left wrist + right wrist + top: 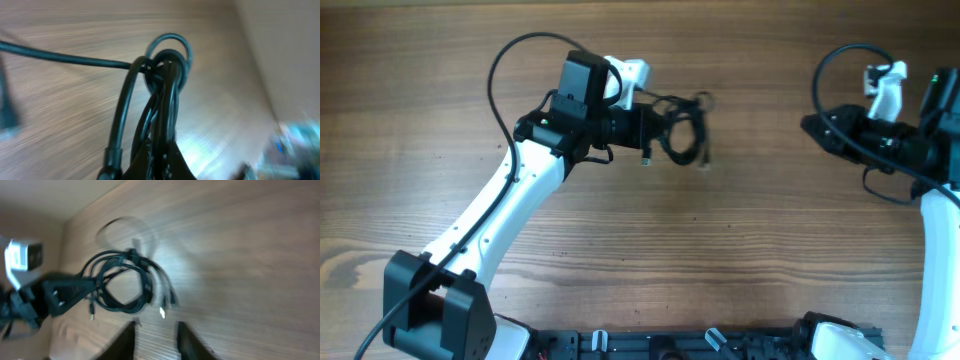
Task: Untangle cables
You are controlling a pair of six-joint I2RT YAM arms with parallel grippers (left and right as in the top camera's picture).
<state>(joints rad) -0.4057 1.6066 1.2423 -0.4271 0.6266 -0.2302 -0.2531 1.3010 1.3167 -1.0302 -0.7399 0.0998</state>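
Over the wooden table, left pincer clamps the cables.

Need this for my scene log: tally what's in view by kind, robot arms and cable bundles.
Robot arms: 2, left arm and right arm
Cable bundle: 1, cords too tangled to count singly
Total: 3

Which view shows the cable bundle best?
Right wrist: the cables show whole, loops and plug ends, held by the left gripper. Overhead shows them small; left wrist, only a sharp close-up of some cords.
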